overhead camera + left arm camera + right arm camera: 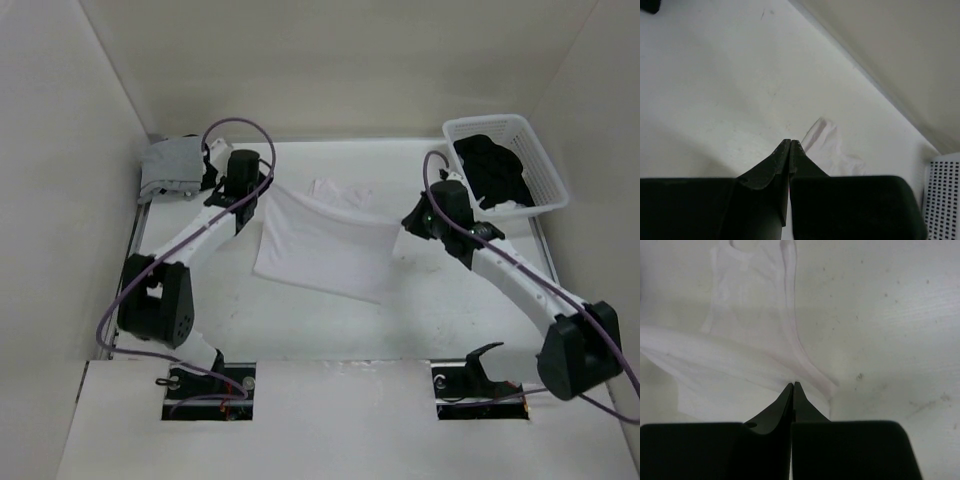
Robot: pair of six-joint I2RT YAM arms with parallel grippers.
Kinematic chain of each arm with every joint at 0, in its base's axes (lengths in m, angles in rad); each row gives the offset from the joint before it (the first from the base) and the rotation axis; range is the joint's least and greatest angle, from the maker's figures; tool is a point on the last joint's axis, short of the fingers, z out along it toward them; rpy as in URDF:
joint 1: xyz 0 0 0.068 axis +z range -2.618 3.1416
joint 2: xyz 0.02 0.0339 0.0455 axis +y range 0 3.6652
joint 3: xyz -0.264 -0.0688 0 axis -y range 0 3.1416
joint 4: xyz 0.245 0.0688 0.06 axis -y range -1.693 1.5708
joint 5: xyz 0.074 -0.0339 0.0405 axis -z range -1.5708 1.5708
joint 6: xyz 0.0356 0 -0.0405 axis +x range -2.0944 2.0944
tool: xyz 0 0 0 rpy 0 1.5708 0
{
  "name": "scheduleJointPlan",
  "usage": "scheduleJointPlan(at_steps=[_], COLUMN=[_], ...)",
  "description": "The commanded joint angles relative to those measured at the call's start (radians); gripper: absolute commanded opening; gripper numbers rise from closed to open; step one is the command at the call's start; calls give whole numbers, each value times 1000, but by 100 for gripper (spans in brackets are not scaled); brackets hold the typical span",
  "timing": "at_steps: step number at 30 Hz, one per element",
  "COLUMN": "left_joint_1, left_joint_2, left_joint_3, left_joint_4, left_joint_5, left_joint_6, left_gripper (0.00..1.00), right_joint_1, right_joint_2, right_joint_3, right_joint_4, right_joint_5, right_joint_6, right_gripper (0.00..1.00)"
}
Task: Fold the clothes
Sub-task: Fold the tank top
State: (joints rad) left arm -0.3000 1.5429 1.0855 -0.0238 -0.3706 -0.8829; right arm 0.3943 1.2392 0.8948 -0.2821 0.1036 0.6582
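Top external: left arm [190, 236], right arm [512, 277] outstretched; left fingers [771, 170], right fingers [776, 407] clamped on the white garment [320, 245] between them

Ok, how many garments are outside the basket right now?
2. A grey one lies in the far-left corner; a white top is stretched mid-table between the left gripper and right gripper. The black pile in the basket may hide more.

White bench [330, 330], faint dark specks on the surface. Mid-bench: pale pink-white sleeveless top [318, 245] spread out, its far edge pulled taut. Far left corner: folded grey garment [168, 166]. Far right corner: white lattice basket [548, 172], apart from the top.
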Motion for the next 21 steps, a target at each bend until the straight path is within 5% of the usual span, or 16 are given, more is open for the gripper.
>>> scheduleJointPlan(at_steps=[1, 9, 13, 17, 21], left_joint_1=[22, 65, 98, 137, 126], left_joint_2=[112, 477, 594, 505, 272], left_joint_3=[176, 491, 603, 490, 195], left_joint_4=[79, 18, -50, 7, 96], left_joint_5=[12, 59, 139, 137, 107], left_joint_6=[13, 9, 13, -11, -34], left_gripper=[0, 3, 24, 42, 44], right_joint_1=[-68, -154, -156, -153, -111], right_joint_2=[113, 526, 644, 635, 493], right_joint_3=[116, 375, 460, 452, 322], right_joint_4=[119, 173, 153, 192, 222], right_joint_5=[-71, -108, -90, -45, 19], right_joint_6=[-69, -85, -77, -57, -46], right_gripper=[0, 0, 7, 29, 45])
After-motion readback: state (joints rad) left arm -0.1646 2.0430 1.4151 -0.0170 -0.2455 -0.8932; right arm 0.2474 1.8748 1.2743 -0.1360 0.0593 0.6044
